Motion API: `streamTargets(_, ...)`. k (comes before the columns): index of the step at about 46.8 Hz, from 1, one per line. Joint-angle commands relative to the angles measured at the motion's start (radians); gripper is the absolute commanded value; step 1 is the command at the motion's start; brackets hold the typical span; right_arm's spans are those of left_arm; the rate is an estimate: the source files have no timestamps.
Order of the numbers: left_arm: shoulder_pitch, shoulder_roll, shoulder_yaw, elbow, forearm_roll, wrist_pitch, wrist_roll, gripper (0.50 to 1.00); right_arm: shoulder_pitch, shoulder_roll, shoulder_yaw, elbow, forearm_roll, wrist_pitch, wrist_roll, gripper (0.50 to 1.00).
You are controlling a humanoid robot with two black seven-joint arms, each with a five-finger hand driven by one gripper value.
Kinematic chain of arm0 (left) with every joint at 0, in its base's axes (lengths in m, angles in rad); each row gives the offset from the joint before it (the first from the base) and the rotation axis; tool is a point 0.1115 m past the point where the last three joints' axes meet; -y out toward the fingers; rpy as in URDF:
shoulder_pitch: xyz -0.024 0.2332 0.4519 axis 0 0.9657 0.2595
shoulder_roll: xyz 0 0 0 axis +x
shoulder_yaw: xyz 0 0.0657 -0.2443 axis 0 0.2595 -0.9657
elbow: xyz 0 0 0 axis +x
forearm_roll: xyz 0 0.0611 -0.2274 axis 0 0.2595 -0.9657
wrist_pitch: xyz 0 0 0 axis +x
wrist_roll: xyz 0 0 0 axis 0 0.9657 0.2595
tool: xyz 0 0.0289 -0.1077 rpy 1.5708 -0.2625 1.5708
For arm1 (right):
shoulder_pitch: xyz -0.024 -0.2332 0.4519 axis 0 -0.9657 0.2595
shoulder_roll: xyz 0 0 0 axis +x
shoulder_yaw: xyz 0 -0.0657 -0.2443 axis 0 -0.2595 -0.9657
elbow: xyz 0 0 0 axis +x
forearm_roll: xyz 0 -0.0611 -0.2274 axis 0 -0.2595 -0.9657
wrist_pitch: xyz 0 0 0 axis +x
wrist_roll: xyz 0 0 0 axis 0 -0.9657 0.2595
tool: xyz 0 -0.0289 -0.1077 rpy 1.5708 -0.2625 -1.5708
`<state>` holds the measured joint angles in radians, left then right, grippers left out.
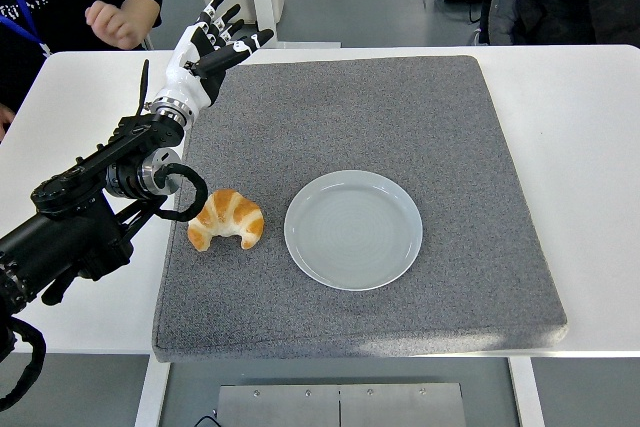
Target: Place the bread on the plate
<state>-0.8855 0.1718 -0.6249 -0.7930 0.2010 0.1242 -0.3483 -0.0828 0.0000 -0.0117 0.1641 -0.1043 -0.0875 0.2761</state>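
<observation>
Golden curved croissant (226,219) lies on the grey felt mat (420,107) covering the white surface (590,177), just left of the empty pale round plate (353,230). Left hand (208,50), fingers spread, hovers at upper left, holding nothing. Grasp and placement remain.

Mat (400,117) rough grey felt; plate (353,230) glossy smooth; croissant (227,219) flaky crust.

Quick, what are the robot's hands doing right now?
Left robot hand: open, fingers spread, holding nothing.
Right robot hand: not in view.
</observation>
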Motion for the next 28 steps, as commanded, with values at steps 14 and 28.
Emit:
streamTargets(14,-0.003,-0.003,-0.001,0.000,0.000,0.000,0.002,0.974,0.000,0.000,0.001,0.000,0.000,0.000,0.000,1.000)
streamTargets(28,-0.001,-0.032,-0.001,0.000,0.000,-0.001,-0.001,0.974,0.000,0.000,0.001,0.000,0.000,0.000,0.000,1.000)
